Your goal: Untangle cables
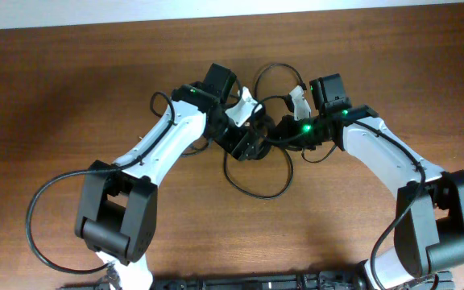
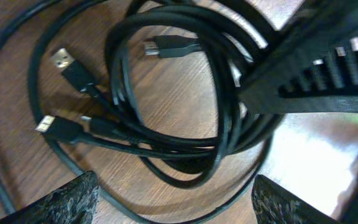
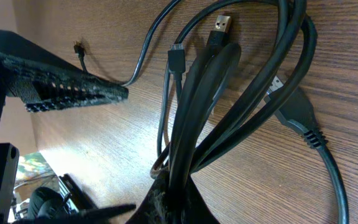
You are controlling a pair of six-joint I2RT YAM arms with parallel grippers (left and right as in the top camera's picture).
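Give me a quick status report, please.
Left gripper open above cables. Right gripper shut on them. Tangle is held up, some ends on table. Grippers crowd each other.

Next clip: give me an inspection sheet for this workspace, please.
Surface: table, brown wood grain.
Job's things: cables, thin black cords looped together mid-table; several plug ends lie loose, one a USB plug.
Clutter: nothing seen.
Grippers: left gripper open above the bundle; right gripper shut on a bunch of cords.
Cables: arm wiring loops off the left arm's base, apart from the bundle.
Surroundings: pale strip beyond the table's far edge; cannot tell what it is.
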